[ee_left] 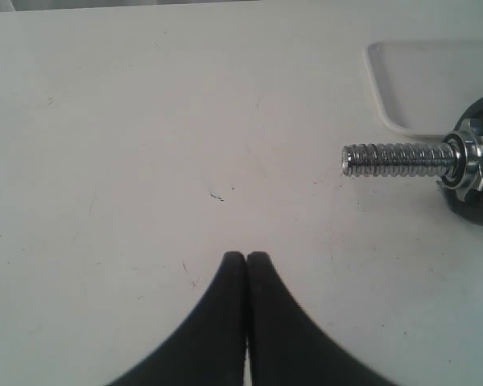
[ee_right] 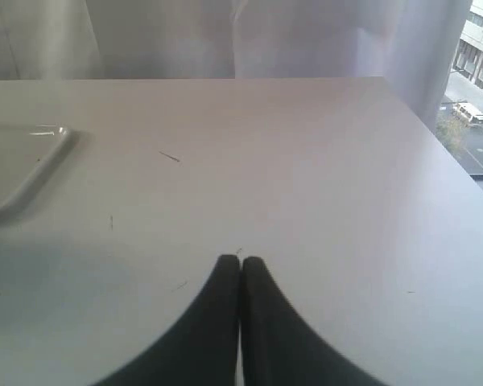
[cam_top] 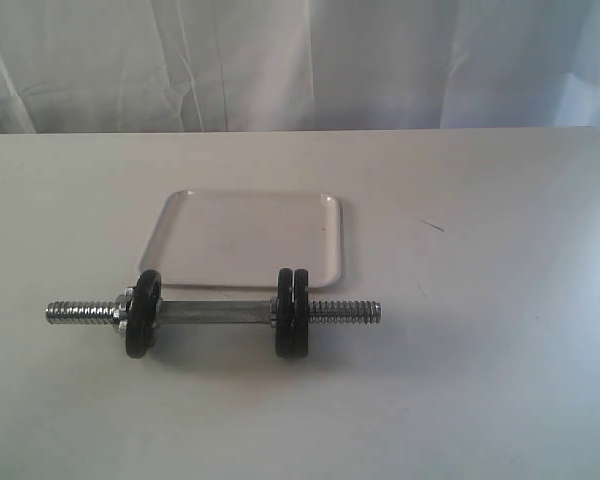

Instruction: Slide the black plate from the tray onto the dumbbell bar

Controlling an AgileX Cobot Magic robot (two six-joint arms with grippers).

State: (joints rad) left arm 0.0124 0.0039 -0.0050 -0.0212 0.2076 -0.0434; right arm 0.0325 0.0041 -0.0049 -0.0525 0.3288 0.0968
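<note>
The chrome dumbbell bar (cam_top: pixel 215 312) lies on the table just in front of the white tray (cam_top: pixel 250 238), which holds nothing. One black plate (cam_top: pixel 141 314) sits on the bar's left side behind a chrome nut (ee_left: pixel 467 159). Two black plates (cam_top: pixel 293 313) stand together on its right side. In the left wrist view the bar's threaded end (ee_left: pixel 394 158) points toward my left gripper (ee_left: pixel 246 257), which is shut and holds nothing. My right gripper (ee_right: pixel 241 261) is shut too, over bare table right of the tray (ee_right: pixel 20 165). Neither gripper shows in the exterior view.
The white table (cam_top: pixel 500 330) runs back to a white curtain (cam_top: pixel 300 60). In the right wrist view the table's right edge (ee_right: pixel 435 133) drops off beside a window.
</note>
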